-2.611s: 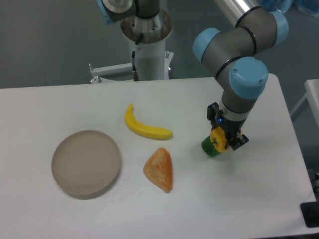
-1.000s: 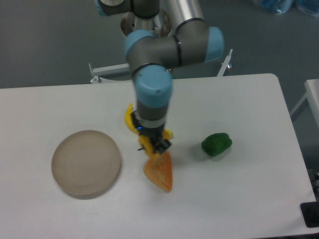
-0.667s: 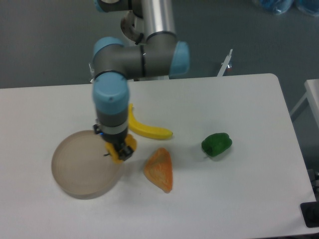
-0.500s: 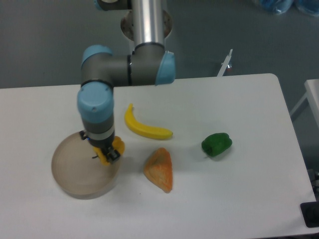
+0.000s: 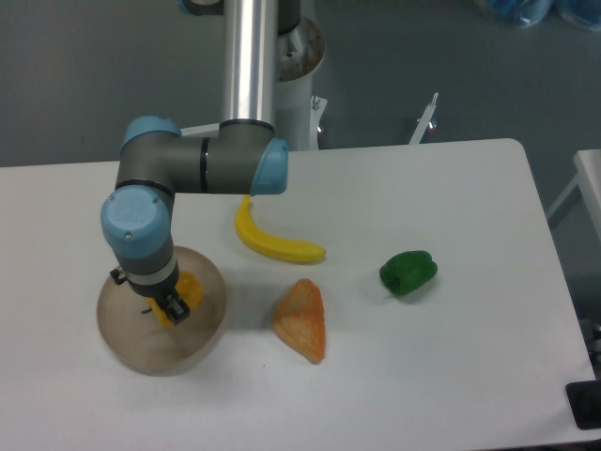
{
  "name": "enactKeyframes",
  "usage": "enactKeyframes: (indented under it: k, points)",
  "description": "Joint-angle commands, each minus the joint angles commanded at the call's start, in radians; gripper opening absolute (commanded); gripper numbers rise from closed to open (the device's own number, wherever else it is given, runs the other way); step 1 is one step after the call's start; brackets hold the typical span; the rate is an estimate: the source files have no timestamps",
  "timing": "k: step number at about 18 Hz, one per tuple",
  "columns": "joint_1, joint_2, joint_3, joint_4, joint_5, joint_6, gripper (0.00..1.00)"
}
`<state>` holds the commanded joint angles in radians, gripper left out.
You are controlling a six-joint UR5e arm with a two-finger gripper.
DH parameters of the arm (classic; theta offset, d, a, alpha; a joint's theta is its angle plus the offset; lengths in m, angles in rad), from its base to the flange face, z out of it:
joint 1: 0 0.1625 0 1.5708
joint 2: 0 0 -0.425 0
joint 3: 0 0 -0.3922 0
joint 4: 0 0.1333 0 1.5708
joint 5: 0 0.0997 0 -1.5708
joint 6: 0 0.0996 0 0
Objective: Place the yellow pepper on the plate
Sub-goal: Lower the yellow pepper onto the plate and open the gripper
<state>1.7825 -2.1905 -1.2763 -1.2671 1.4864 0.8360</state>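
The yellow pepper (image 5: 185, 292) is small and yellow-orange, held in my gripper (image 5: 171, 303) over the middle of the plate (image 5: 192, 344). The gripper is shut on it and the arm's wrist hides much of it. The plate is a round beige-grey dish at the table's front left. I cannot tell whether the pepper touches the plate's floor or hangs just above it.
A yellow banana (image 5: 269, 241) lies right of the arm's elbow. An orange wedge-shaped toy (image 5: 302, 319) lies right of the plate. A green pepper (image 5: 408, 272) sits further right. The arm's base column (image 5: 250, 56) stands behind the table.
My gripper has carried the yellow pepper leftward from beside the green pepper, past the banana and the orange wedge, to above the plate's middle. The other toys have not moved.
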Motion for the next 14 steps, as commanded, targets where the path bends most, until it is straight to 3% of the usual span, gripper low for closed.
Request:
enactKeyframes:
  k: [6,11,14]
  points:
    - [-0.005,0.049,0.001,0.002,0.002,0.008,1.00]
    - [0.064,0.107,0.006,0.008,0.011,0.015,1.00]
    - [0.104,0.118,0.002,0.011,0.104,0.056,1.00]
